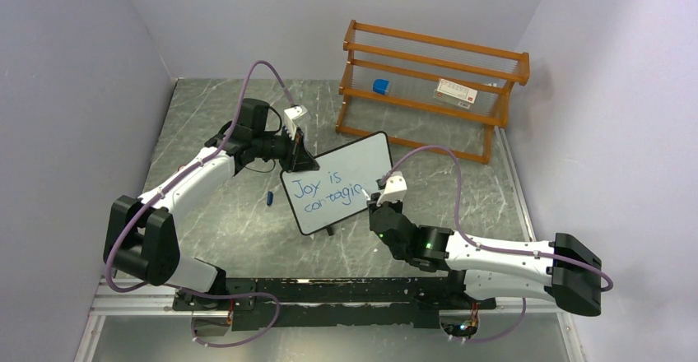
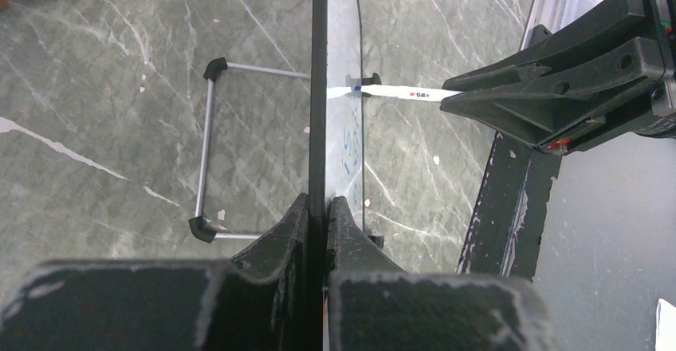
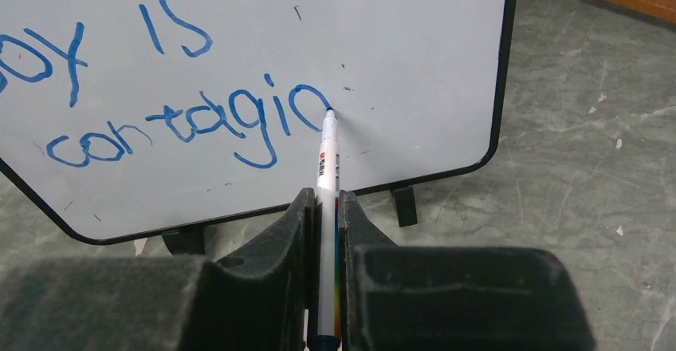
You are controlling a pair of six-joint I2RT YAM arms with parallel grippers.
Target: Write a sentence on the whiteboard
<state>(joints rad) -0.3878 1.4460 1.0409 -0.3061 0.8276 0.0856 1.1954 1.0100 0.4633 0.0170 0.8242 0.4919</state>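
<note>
- While the left gripper (image 2: 319,207) pinches one edge of the whiteboard (image 1: 355,158), the board stands on its feet near the middle of the tabletop.
- The right gripper (image 3: 327,207) is clamped on a marker (image 3: 328,155), whose tip touches the board.
- The sentence (image 1: 329,191) reads "Joy is" above "contagio" in blue.
- An orange rack (image 1: 428,90) stands towards the far right corner.

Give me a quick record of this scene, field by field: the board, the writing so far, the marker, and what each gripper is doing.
whiteboard: standing on its feet on the table
sentence: blue, "Joy is" above "contagio", unfinished
marker: tip on the board at the last "o"
left gripper: shut on the whiteboard's edge
right gripper: shut on the marker
rack: orange, behind the board
</note>
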